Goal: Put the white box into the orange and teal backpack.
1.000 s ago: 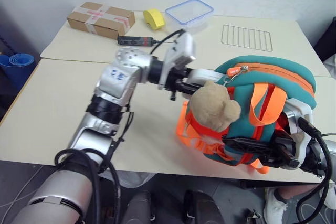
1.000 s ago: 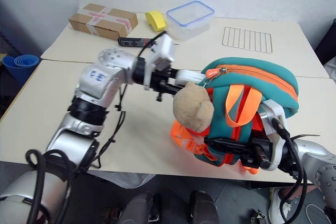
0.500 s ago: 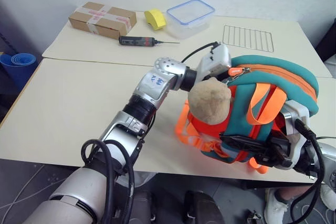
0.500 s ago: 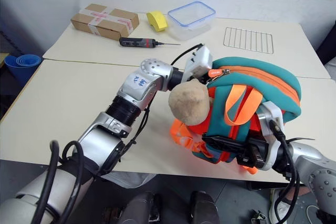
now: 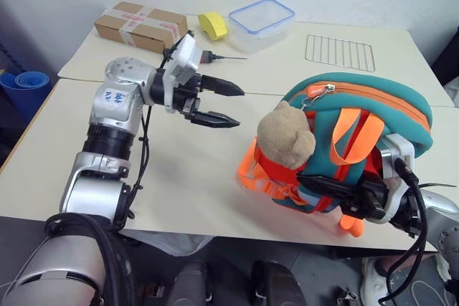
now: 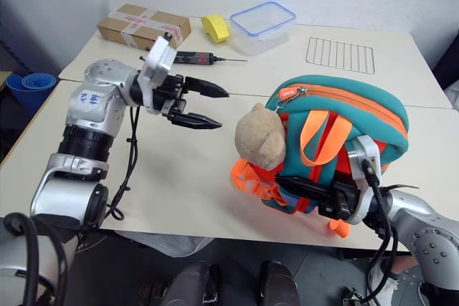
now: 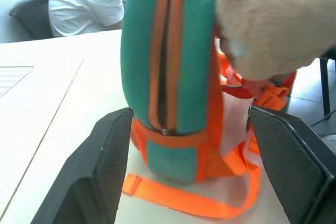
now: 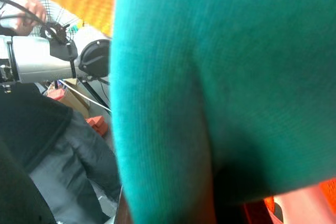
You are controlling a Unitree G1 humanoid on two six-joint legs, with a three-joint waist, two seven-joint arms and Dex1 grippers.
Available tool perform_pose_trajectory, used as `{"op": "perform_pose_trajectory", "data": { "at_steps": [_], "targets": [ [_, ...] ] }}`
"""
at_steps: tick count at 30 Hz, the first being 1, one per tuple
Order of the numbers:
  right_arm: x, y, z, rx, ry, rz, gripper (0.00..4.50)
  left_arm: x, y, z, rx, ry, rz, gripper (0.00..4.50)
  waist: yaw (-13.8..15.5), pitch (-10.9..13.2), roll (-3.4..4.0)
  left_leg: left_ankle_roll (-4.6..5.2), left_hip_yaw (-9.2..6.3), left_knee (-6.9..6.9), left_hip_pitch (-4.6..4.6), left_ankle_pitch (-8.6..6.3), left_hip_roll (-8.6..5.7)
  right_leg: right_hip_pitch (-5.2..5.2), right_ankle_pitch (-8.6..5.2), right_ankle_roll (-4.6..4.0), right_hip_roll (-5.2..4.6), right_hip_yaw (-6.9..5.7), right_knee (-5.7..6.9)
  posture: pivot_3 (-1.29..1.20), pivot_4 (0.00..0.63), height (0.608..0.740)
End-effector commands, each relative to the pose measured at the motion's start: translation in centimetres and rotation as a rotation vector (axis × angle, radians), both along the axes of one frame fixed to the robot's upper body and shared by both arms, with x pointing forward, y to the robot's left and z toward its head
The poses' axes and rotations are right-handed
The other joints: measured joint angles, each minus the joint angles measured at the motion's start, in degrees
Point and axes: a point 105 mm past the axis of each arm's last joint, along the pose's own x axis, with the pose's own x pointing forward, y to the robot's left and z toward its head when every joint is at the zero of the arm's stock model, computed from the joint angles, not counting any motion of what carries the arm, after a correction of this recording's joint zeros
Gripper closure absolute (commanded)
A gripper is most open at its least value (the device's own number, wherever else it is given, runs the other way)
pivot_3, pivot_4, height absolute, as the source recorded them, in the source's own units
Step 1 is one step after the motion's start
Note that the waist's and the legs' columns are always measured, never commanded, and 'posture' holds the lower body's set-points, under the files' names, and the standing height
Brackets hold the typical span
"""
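Backpack held upright at the worktop's near edge, our left hand empty.

Our left gripper (image 5: 226,105) hangs beside the orange and teal backpack (image 5: 358,141), fingers (image 5: 224,88) spread, grasping nothing. Our right gripper (image 5: 326,195) is clenched on the backpack's lower front, under its plush toy (image 5: 285,137). The zip runs closed; the white box is not visible to us.

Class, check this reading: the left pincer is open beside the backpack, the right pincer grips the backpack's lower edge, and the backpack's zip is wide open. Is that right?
One error: the zip is closed, as the left wrist view shows. The rest holds: the left pincer is open beside the backpack, apart from it, and the right pincer grips its lower edge.
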Motion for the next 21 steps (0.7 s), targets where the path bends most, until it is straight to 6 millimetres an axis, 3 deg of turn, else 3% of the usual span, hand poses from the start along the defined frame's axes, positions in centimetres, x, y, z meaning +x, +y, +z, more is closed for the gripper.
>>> {"op": "perform_pose_trajectory", "data": {
  "at_steps": [1, 4, 7, 12, 18, 21],
  "targets": [
    [-0.2, 0.4, 0.0, 0.011, 0.001, 0.035, 4.50, -3.3, -1.7, 0.9, -0.064, -0.056, -0.079, 0.81, 0.0, 0.0, 0.00, 0.01, 0.00, 0.01, 0.00, -0.01, 0.00, 0.01, 0.00, 0.01, -0.03, 0.03, 0.00, 0.00, 0.150, 0.740],
    [-0.2, 0.4, 0.1, 0.014, 0.002, 0.043, 4.50, -5.1, -3.7, 0.9, -0.157, -0.049, -0.077, 0.81, 0.1, 0.0, 0.00, 0.01, -0.07, 0.03, 0.00, -0.01, 0.01, 0.07, 0.03, 0.05, -0.10, 0.05, -0.03, 0.00, 0.150, 0.740],
    [-0.1, 0.4, 0.1, 0.013, 0.001, 0.045, 4.50, -5.6, -5.1, 0.4, -0.187, -0.054, -0.064, 0.81, 0.0, 0.0, 0.00, -0.01, -0.11, 0.08, 0.01, 0.01, 0.02, 0.14, 0.06, 0.10, -0.09, 0.03, -0.09, 0.00, 0.150, 0.740],
    [0.0, 0.1, 0.3, 0.019, -0.011, 0.027, 4.50, -5.3, -6.9, -0.7, -0.205, -0.084, 0.015, 1.98, 0.0, 0.0, 0.02, -0.04, -0.05, 0.05, 0.11, 0.02, 0.04, 0.16, 0.06, 0.10, -0.04, 0.07, -0.16, 0.00, 0.150, 0.740],
    [-0.2, -0.1, 0.3, 0.025, -0.012, 0.018, 4.50, -4.6, -5.6, -0.4, -0.218, -0.073, 0.053, 3.78, 0.1, 0.0, 0.03, -0.04, -0.04, 0.05, 0.10, 0.02, 0.04, 0.16, 0.06, 0.10, -0.05, 0.07, -0.19, 0.00, 0.150, 0.740],
    [0.1, -0.6, 0.3, 0.039, -0.025, -0.027, 4.50, -2.3, -2.6, 2.1, -0.254, -0.059, 0.155, 4.26, 0.0, 0.0, 0.02, -0.05, -0.04, 0.05, 0.10, 0.03, 0.05, 0.14, 0.05, 0.10, -0.05, 0.06, -0.20, 0.00, 0.150, 0.740]
  ]
}}
